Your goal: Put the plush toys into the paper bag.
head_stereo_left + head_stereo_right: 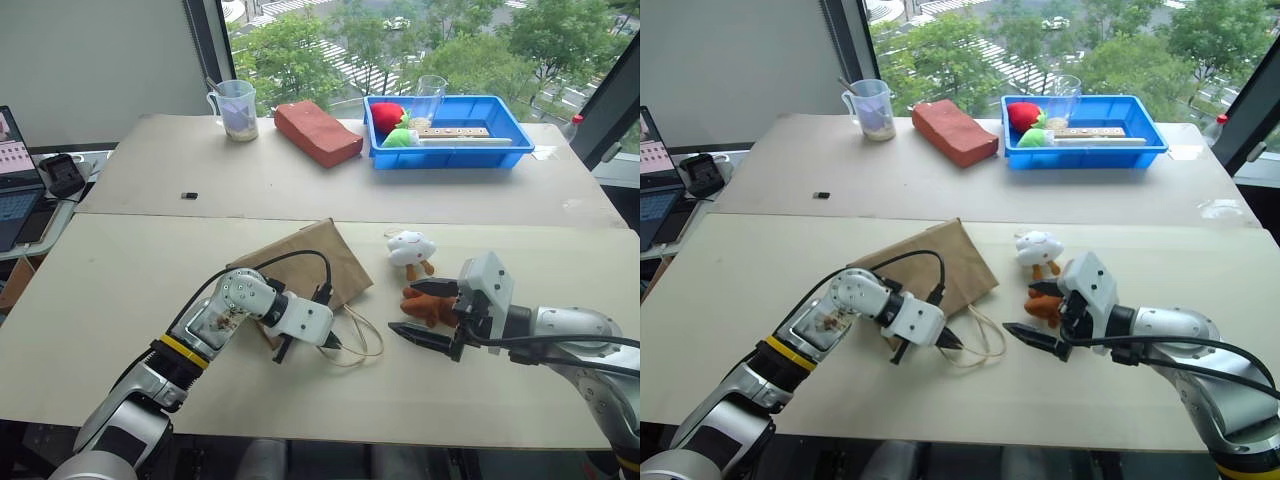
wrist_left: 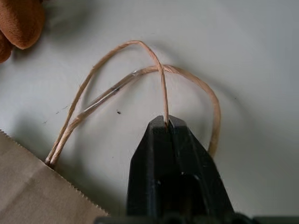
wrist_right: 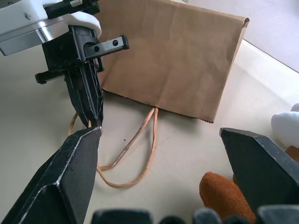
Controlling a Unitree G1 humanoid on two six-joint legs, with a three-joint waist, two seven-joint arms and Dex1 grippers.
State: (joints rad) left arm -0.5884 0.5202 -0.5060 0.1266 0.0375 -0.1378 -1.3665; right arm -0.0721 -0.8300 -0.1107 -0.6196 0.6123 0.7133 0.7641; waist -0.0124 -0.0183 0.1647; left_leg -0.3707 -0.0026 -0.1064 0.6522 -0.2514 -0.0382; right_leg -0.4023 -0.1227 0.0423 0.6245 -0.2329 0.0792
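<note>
The brown paper bag (image 1: 315,262) lies flat on the table, its cord handles (image 1: 362,340) spread toward the near edge. My left gripper (image 1: 335,343) is shut on one handle cord (image 2: 164,93), pinched at the fingertips. Two plush toys sit right of the bag. The white one (image 1: 410,250) stands farther back. The orange-brown one (image 1: 428,307) lies beneath my right gripper (image 1: 405,308), which stands open, its fingertips (image 3: 79,158) pointing toward the bag's mouth. The wrist view shows the orange toy (image 3: 222,193) beneath those fingers.
At the back stand a blue tray (image 1: 450,158) with red and green soft items, a reddish brick (image 1: 318,132), a measuring cup (image 1: 237,108) and a clear glass (image 1: 432,92). A laptop (image 1: 15,180) sits at far left. A small black item (image 1: 189,195) lies mid-table.
</note>
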